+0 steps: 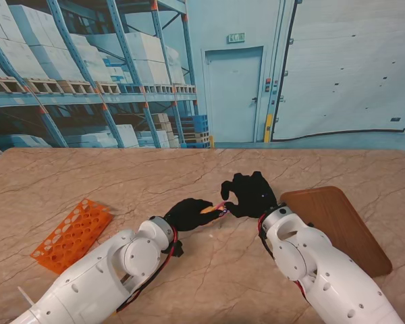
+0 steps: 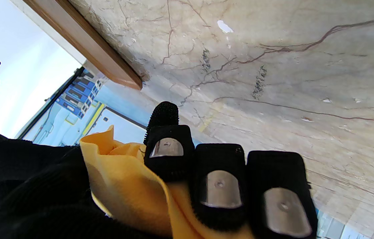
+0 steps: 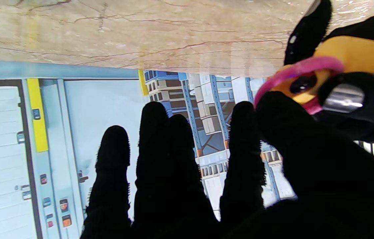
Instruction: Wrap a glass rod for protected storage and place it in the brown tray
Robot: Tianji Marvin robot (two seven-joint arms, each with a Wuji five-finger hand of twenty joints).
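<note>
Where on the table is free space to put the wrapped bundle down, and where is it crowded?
Free: the marble between the orange rack and the left robot hand, and the far strip beyond both hands. Crowded: the middle, where the right robot hand meets the yellow bundle, beside the brown tray.

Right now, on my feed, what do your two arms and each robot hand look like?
Both arms are glossy white moulded shells with rounded joints and small dark screw holes. The left arm has a thin red and black cable along its forearm; the right arm shows red at the wrist. The left robot hand and right robot hand wear fuzzy black gloves, with silver metal fingertip plates on the left.
</note>
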